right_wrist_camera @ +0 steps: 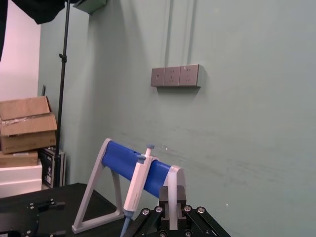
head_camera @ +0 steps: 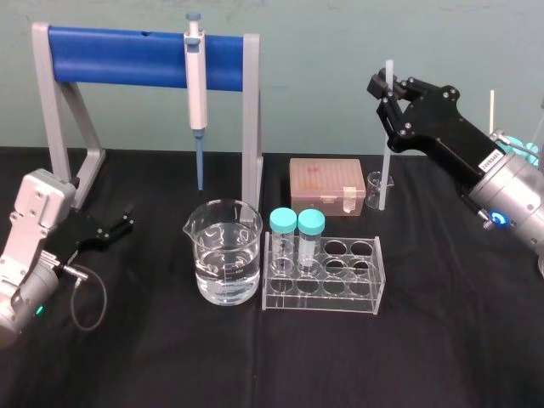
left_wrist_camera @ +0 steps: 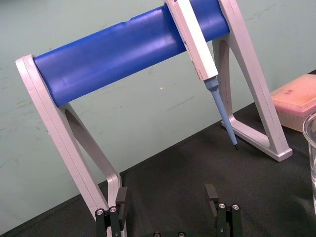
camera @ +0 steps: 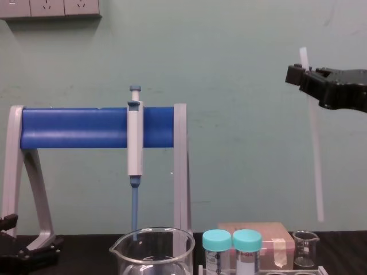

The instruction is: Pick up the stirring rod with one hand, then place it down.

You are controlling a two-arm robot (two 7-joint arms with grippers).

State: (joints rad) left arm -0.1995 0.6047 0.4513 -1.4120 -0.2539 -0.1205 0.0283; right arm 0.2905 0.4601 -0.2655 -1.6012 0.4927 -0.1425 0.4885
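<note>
Rod (head_camera: pixel 385 166) (camera: pixel 315 160) hangs nearly upright over the tabletop's far right corner, clear of a small beaker (head_camera: pixel 375 189) below it. The right end effector (head_camera: pixel 389 93) is clenched near its top, carrying it. The left end effector (head_camera: pixel 123 223) lies released, idle, by the left edge.

Translucent stirring rod (camera: pixel 313 143), near-upright, in right gripper (head_camera: pixel 388 92)

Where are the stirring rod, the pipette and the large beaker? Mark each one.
stirring rod (camera: pixel 313 143): chest view, middle of its upright shaft.
pipette (head_camera: pixel 196 85): head view, middle of its grey body.
large beaker (head_camera: pixel 223 234): head view, its front glass wall.
</note>
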